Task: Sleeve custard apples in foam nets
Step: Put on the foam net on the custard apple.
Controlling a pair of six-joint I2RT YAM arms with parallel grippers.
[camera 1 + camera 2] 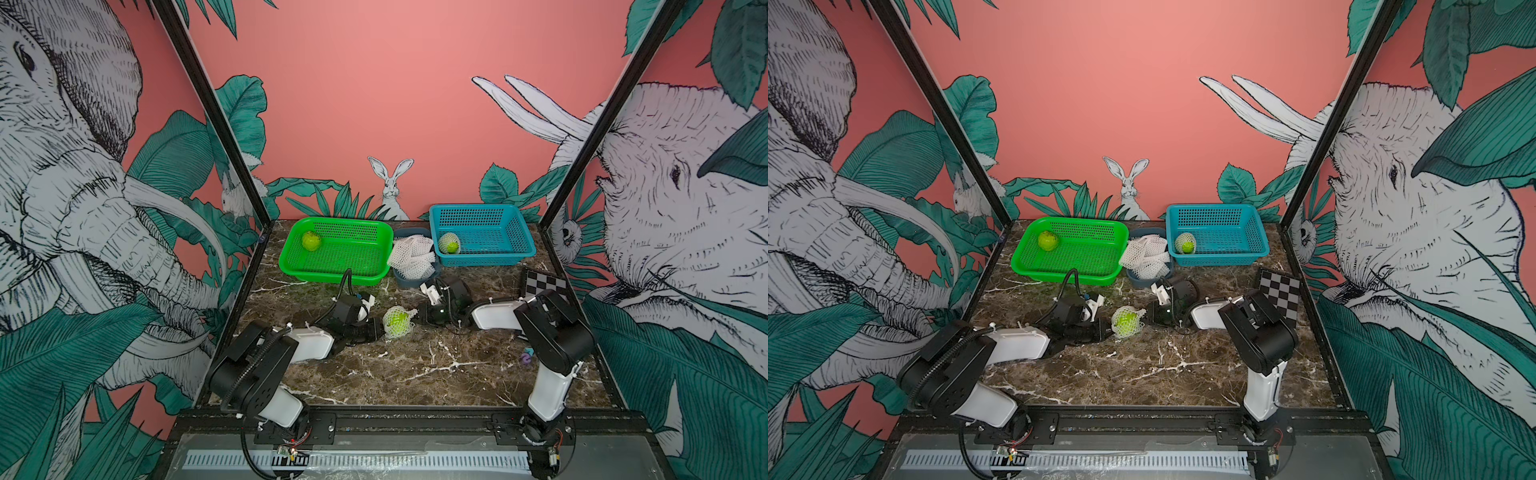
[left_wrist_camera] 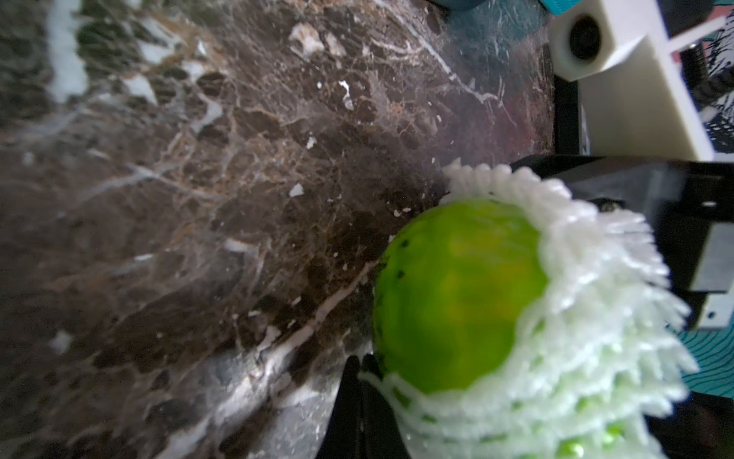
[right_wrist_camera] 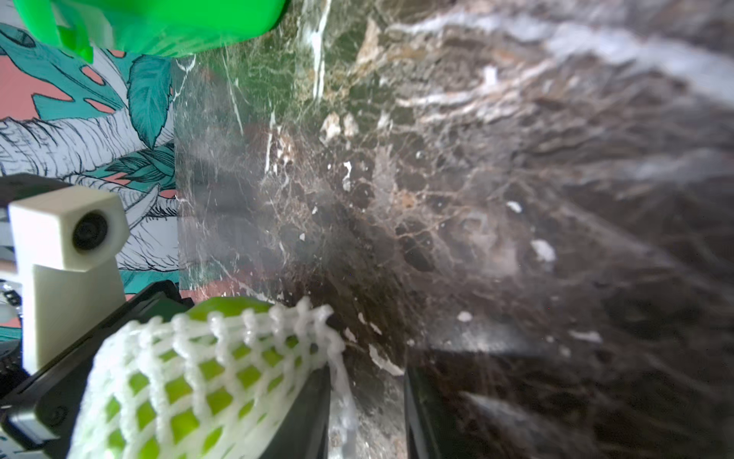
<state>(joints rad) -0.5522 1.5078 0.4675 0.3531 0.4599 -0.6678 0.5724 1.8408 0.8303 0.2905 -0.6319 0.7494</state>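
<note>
I'm near the end of sleeving one apple (image 1: 397,320). It sits mid-table (image 1: 415,374) between the arms, with the net (image 2: 595,318) over most of it and one face bare. My left gripper (image 2: 359,373) is pinched tight on the net's rim. My right gripper (image 3: 367,373) stands narrowly parted, a loose strand beside one finger, holding nothing. Next, I judge, comes a careful carry to the blue basket (image 1: 519,249) beside the sleeved apple (image 1: 449,243). A bare apple (image 1: 311,240) waits in the green basket (image 1: 332,272).

No text, label, brand or number can be read on anything.
</note>
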